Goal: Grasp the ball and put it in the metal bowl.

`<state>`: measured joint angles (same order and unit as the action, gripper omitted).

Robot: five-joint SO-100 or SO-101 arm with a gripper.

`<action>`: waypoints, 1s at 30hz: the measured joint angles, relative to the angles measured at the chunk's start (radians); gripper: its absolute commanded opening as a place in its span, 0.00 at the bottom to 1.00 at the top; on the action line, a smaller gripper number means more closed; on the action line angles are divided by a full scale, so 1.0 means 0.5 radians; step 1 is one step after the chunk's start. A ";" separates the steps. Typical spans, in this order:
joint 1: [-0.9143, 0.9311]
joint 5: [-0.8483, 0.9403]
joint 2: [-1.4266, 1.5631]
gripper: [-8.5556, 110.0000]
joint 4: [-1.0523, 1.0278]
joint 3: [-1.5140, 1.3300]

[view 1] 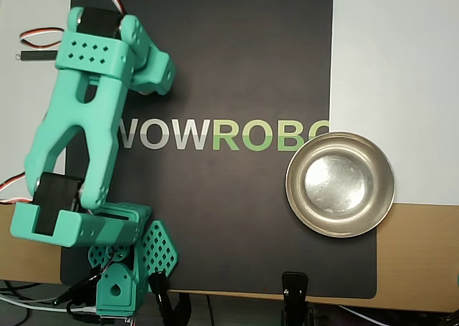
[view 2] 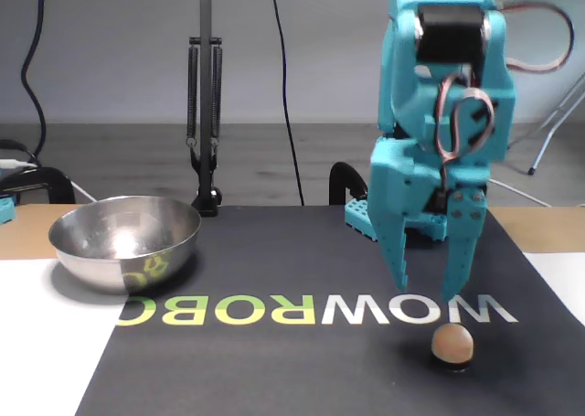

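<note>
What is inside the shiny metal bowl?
Nothing. From the overhead view, the round silvery metal bowl shows only its bare, scuffed, shiny bottom. The small tan ball sits on the black mat in the fixed view, below the open turquoise gripper. Overhead, the arm covers the ball.
</note>
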<state>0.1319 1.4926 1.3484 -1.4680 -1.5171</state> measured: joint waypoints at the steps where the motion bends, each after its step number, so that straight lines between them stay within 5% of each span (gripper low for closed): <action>1: 0.000 0.000 -0.003 0.44 0.000 0.000; 30: -0.052 0.000 -0.160 0.44 0.117 -0.009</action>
<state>0.1058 1.4926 1.2686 -1.4097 -1.5217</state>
